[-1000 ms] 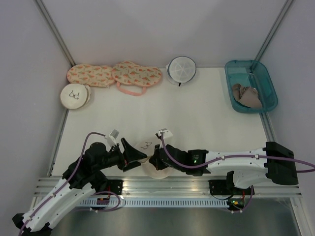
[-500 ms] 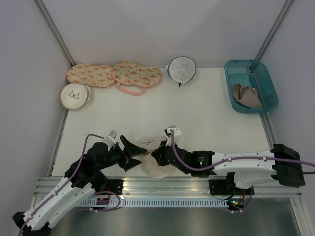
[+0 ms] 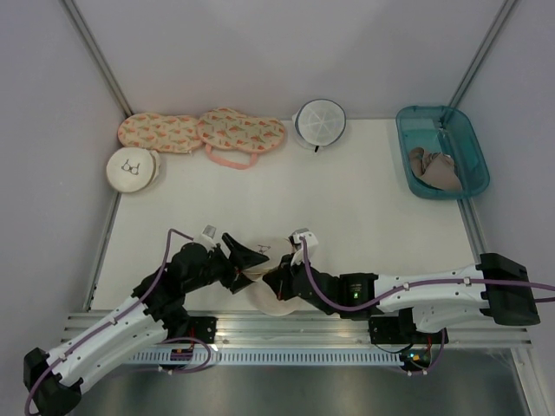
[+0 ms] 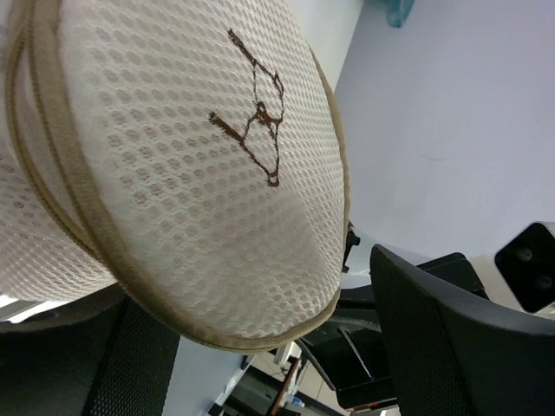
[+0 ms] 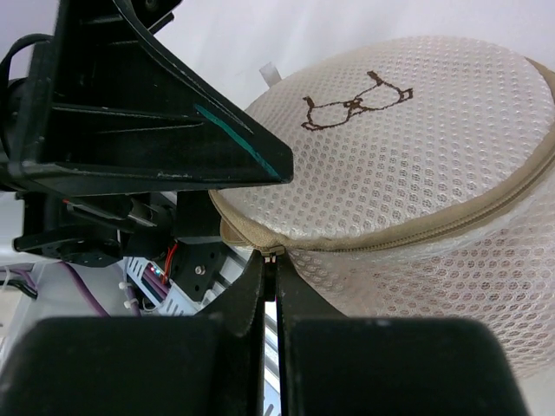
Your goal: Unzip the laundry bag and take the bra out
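Note:
The laundry bag [image 3: 270, 293], round cream mesh with a dark bra outline drawing, lies near the table's front edge between my two arms. My right gripper [image 3: 277, 279] is shut on the bag's zipper pull [image 5: 271, 252] at the end of the tan rim zipper [image 5: 408, 227]. My left gripper [image 3: 247, 264] is open, its jaws wide, with the bag's dome [image 4: 182, 165] between the fingers [image 4: 460, 347]; one finger stands apart from the rim. The zipper looks closed. The bra is hidden.
At the back left lie a second cream round bag [image 3: 132, 169] and two flat peach patterned pouches [image 3: 204, 133]. A white mesh round bag [image 3: 319, 122] sits at the back middle. A teal bin [image 3: 468, 143] at the back right holds a tan-grey bra [image 3: 435, 170].
My left gripper has moved forward and right, over the bag. My right gripper has risen slightly with the zipper pull, and the bag has turned a little.

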Controlling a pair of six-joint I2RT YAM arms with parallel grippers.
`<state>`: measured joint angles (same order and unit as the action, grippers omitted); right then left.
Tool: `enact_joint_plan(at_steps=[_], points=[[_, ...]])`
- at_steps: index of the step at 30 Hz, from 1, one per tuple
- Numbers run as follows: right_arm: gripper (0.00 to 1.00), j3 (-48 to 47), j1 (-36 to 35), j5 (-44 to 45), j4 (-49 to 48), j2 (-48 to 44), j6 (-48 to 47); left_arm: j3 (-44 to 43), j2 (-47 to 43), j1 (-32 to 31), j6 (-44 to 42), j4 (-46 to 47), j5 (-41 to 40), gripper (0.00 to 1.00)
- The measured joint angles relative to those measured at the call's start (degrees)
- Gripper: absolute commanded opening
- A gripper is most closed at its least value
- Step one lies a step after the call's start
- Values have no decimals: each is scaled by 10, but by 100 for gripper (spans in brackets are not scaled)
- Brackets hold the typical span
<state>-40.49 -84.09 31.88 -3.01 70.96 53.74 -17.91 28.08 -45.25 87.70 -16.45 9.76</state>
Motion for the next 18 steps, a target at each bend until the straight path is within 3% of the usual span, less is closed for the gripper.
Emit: enact_joint_plan(at_steps=[2, 3, 5, 6, 9, 18], points=[[1, 0, -2, 0, -1, -4, -3, 5, -14, -2, 3, 9, -8, 72], [0, 0, -3, 0, -1, -7, -5, 8, -21, -2, 5, 11, -11, 54], [1, 0, -5, 0, 0, -12, -10, 13, -39, -2, 10, 16, -22, 42], [0, 0, -6, 0, 1, -15, -13, 14, -43, -2, 9, 16, -25, 31], [0, 0, -8, -2, 9, -19, -20, 14, -45, -2, 8, 20, -38, 17], [0, -45, -9, -17, 110, -15, -47, -3, 5, -3, -34, 23, -66, 12]])
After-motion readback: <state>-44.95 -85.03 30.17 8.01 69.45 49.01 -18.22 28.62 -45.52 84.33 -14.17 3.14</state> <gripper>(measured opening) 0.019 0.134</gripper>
